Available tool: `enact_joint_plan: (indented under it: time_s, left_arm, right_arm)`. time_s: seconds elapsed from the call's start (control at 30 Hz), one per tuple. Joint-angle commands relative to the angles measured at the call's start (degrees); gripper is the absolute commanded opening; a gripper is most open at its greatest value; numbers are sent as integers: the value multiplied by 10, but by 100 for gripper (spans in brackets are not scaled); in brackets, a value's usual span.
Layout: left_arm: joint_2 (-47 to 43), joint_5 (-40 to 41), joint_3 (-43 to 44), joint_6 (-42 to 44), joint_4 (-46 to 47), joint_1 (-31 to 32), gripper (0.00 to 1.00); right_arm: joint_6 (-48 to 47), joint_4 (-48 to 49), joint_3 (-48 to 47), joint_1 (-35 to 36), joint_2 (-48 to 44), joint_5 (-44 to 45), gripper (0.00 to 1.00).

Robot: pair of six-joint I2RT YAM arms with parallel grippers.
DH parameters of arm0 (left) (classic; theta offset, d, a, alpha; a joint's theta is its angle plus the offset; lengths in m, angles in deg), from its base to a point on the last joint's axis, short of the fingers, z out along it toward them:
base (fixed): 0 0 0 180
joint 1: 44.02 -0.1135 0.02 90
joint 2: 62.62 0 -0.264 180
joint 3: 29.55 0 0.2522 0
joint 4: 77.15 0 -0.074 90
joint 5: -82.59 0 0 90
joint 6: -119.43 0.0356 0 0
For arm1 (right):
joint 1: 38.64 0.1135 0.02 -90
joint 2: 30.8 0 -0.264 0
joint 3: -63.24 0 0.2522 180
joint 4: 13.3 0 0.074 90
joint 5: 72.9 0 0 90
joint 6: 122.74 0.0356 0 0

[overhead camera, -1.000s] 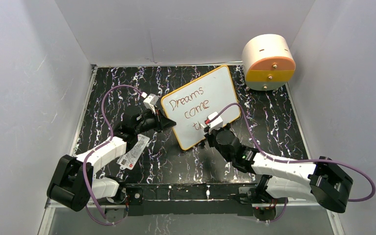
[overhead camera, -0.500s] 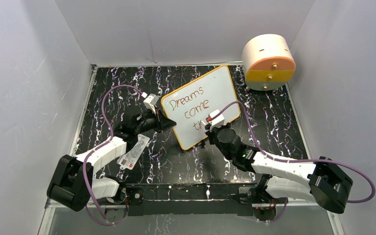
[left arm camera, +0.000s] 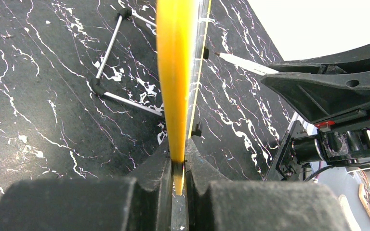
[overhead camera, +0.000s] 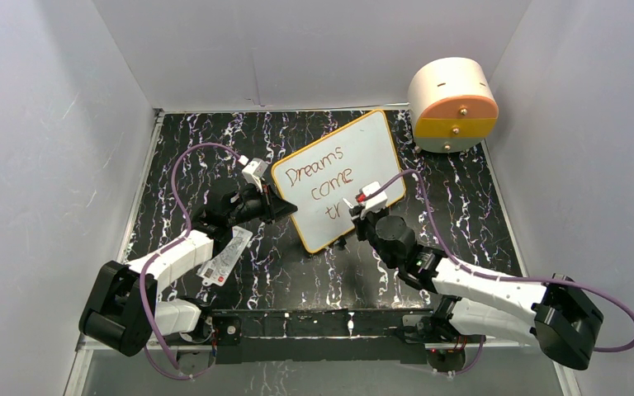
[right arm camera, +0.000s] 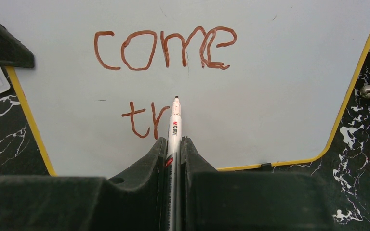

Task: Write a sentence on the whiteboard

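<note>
The whiteboard [overhead camera: 355, 153] stands tilted on the black marbled table, its white face [right arm camera: 279, 86] framed in orange-yellow. The sentence [overhead camera: 328, 188] reads "Dreams", "come" [right arm camera: 166, 48] and "tr" in reddish-brown. My left gripper [overhead camera: 279, 206] is shut on the board's left frame edge [left arm camera: 173, 72], which runs between its jaws [left arm camera: 177, 154]. My right gripper [right arm camera: 173, 142] is shut on a white marker [right arm camera: 174, 125]. The marker's tip sits just right of the "r"; I cannot tell whether it touches the face. In the top view the right gripper [overhead camera: 357, 216] is at the board's lower part.
A round cream container [overhead camera: 452, 105] with orange and yellow drawer fronts stands at the back right. A white printed card [overhead camera: 226, 256] lies beside the left arm. The board's wire stand [left arm camera: 111, 45] juts out behind it. Grey walls close in on three sides.
My right gripper has moved up a little with the marker. The left gripper and the board have stayed still.
</note>
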Motion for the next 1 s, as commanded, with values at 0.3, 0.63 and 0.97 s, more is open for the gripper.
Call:
enact_joint_plan:
  time_s: [0.3, 0.63, 0.97]
  left_arm:
    - [6, 45, 7, 30, -50, 2, 0]
    - [6, 45, 7, 30, -50, 2, 0]
    - [5, 47, 7, 30, -53, 2, 0]
  right_arm:
    - [9, 21, -5, -13, 23, -11, 0]
    - [10, 39, -5, -24, 43, -24, 0]
    - [44, -26, 2, -25, 31, -43, 0]
